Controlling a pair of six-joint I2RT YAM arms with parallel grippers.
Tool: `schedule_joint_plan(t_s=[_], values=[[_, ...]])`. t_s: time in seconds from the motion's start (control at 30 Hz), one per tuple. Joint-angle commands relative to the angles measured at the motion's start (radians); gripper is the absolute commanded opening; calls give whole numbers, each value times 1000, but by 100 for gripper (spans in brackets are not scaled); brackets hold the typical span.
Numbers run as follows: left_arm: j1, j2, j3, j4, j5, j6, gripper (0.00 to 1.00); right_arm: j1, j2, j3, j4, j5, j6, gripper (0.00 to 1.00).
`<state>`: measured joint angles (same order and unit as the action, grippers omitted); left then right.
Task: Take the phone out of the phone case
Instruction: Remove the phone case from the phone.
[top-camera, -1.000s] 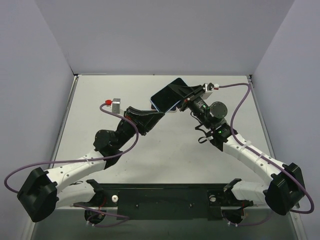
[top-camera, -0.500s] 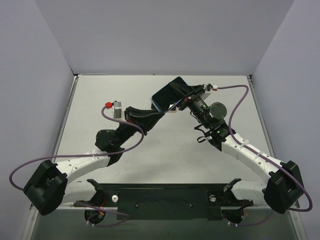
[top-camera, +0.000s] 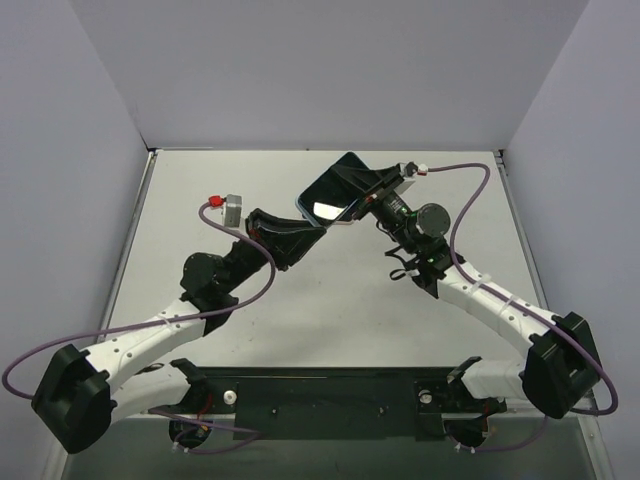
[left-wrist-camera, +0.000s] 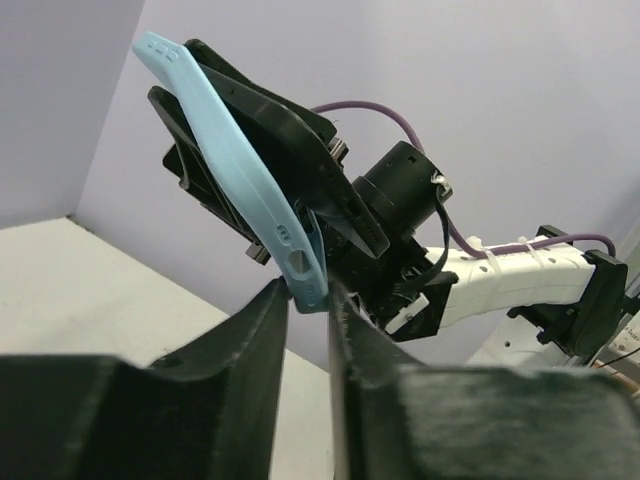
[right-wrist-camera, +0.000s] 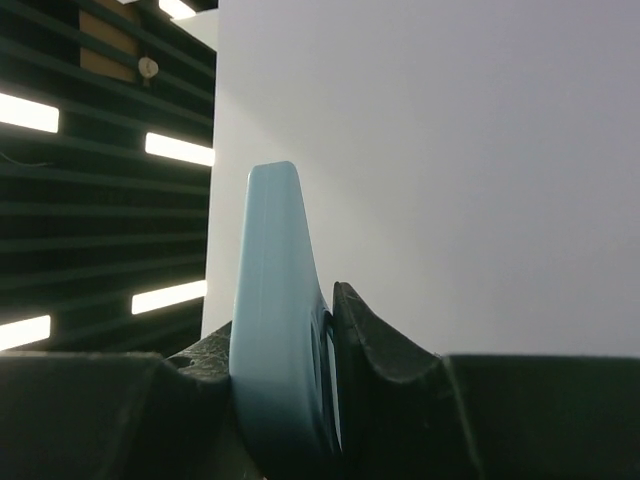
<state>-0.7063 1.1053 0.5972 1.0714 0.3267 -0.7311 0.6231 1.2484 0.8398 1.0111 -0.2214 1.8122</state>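
Barely moved my left arm (top-camera: 170, 322); left gripper (left-wrist-camera: 308, 290) straddles the phone case (left-wrist-camera: 230, 160) corner, grip I cannot tell. Right gripper (right-wrist-camera: 285, 320) clamps it; phone (top-camera: 328, 207) still inside.

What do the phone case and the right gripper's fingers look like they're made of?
Phone case: probably soft silicone or rubbery plastic, light blue, matte; its rim curves in the left wrist view. Right gripper fingers: seemingly hard black plastic, dull and faintly grainy, no shine.

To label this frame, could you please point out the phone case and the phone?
phone case (left-wrist-camera: 232, 160): left wrist view, its blue side edge.
phone (top-camera: 323, 201): top view, its dark screen.
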Motion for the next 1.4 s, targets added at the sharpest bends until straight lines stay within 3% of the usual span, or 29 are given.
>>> schedule_joint_plan(t_s=[0.0,0.2,0.3,0.4,0.5,0.67,0.87,1.07,1.37], values=[[19,-82,-10,-437,-107,-94,37,26,22,120,411,-162,101,0],[22,-222,1,-533,133,-65,48,-28,-29,128,115,-268,-167,0],[21,-284,22,-603,227,-100,58,-59,-47,134,29,-288,-237,0],[22,-298,65,-622,339,-151,60,-86,-73,136,-57,-291,-306,0],[21,-288,104,-613,354,-258,61,-92,-92,143,-126,-296,-356,0],[19,-210,162,-337,353,-554,64,-85,-110,151,-256,-273,-451,0],[11,-69,168,-55,285,-754,67,-77,-109,134,-250,-262,-433,0],[-22,-19,174,-30,264,-754,70,-79,-119,119,-256,-245,-433,0],[-38,-65,187,-255,248,-588,70,-79,-132,110,-261,-236,-435,0]])
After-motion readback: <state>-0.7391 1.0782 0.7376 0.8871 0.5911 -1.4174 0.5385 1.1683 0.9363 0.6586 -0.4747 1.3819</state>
